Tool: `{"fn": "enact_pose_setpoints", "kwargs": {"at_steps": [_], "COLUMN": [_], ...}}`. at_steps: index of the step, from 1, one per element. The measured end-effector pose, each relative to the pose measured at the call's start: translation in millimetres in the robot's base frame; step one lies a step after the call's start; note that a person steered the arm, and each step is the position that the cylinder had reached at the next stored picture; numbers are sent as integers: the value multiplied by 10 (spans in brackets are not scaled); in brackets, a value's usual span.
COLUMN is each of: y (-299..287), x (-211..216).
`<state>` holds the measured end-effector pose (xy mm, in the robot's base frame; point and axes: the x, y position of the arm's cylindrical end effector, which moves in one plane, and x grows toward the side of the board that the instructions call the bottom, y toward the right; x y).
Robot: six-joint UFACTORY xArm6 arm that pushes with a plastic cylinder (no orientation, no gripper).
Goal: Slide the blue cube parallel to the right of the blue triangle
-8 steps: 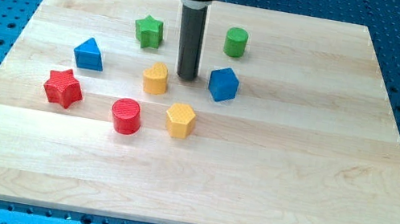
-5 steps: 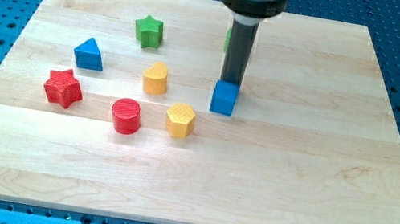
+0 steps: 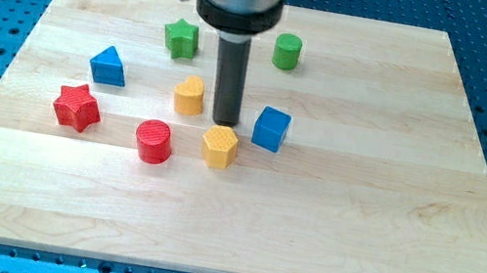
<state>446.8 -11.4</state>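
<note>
wooden board, blue cube, blue triangle, six other blocks

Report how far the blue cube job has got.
Done: little. The blue cube sits far to the view's right of the blue triangle, slightly lower. In hand: my tip stands just left of the cube. Left: lining it up level with the triangle.

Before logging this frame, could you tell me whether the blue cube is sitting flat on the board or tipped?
Flat: the blue cube rests on the board, top face level. My tip stands apart at its left.
</note>
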Motion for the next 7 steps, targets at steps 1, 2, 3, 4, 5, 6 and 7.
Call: {"fn": "enact_pose_setpoints", "kwargs": {"at_steps": [1, 2, 3, 4, 5, 6, 7], "y": [368, 527, 527, 593, 705, 727, 863], "x": [77, 88, 475, 721, 445, 157, 487]}}
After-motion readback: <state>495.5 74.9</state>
